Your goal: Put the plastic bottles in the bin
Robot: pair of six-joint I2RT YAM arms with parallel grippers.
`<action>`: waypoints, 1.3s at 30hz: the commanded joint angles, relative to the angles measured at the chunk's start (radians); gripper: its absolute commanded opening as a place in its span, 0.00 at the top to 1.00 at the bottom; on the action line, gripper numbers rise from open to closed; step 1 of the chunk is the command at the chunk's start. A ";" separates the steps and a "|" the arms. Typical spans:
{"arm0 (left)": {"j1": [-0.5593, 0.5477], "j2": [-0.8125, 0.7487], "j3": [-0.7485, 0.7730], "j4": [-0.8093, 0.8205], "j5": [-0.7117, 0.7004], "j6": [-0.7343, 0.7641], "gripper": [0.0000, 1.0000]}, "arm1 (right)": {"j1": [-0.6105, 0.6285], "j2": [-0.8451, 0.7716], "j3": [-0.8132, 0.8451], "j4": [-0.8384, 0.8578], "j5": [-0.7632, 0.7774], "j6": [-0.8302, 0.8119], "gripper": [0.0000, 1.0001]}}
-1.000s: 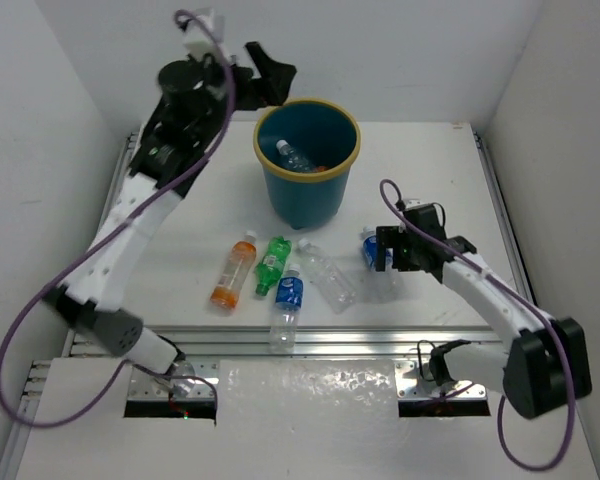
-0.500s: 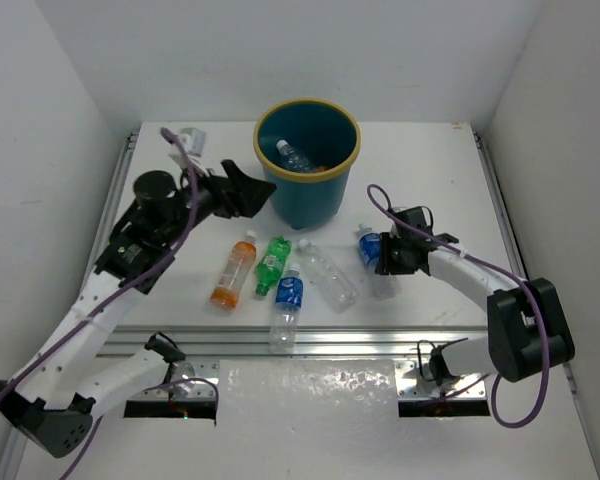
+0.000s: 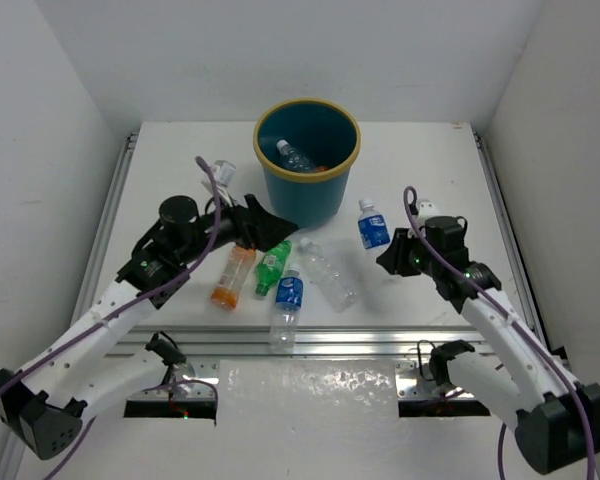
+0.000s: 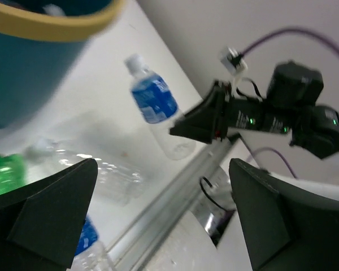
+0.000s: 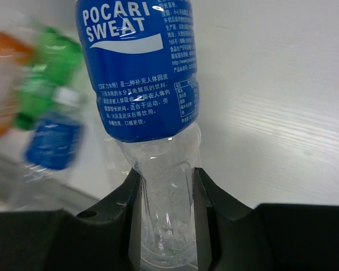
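Observation:
The teal bin (image 3: 311, 196) with a yellow rim stands at the back middle, and one bottle (image 3: 295, 158) lies inside it. My right gripper (image 3: 391, 254) is shut on the clear lower end of a blue-labelled plastic bottle (image 3: 373, 228), lifted off the table right of the bin. In the right wrist view the fingers (image 5: 127, 197) pinch that bottle (image 5: 138, 68). On the table lie an orange bottle (image 3: 232, 277), a green bottle (image 3: 273, 266), a second blue-labelled bottle (image 3: 287, 300) and a clear bottle (image 3: 330, 275). My left gripper (image 3: 270, 226) hangs open above the green bottle, holding nothing.
White walls close in the table on the left, back and right. A metal rail (image 3: 310, 340) runs along the table's near edge, just below the lying bottles. In the left wrist view the bin (image 4: 22, 62) fills the top left corner.
My right gripper has shut on the blue-labelled bottle and lifted it. My left arm has swung down from above the bin to well above the lying bottles, still open.

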State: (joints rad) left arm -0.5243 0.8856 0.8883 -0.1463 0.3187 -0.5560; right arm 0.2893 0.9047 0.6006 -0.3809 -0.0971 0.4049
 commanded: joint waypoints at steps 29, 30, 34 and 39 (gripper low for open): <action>-0.329 0.245 0.070 0.519 -0.033 -0.006 1.00 | 0.004 -0.259 0.005 0.524 -0.835 0.312 0.20; -0.329 0.251 0.125 0.443 -0.141 0.017 1.00 | 0.004 -0.265 0.042 0.416 -0.784 0.249 0.01; -0.321 0.336 0.416 0.104 -0.577 0.111 1.00 | 0.004 -0.250 0.154 0.053 -0.355 0.085 0.01; -0.218 0.556 0.859 -0.110 -0.779 0.249 1.00 | 0.004 -0.260 0.133 -0.010 -0.177 0.069 0.01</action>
State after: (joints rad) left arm -0.8013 1.3571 1.5612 -0.1017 -0.2314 -0.4278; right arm 0.2909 0.6514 0.7219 -0.2840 -0.4561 0.5354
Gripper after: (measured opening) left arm 0.440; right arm 0.986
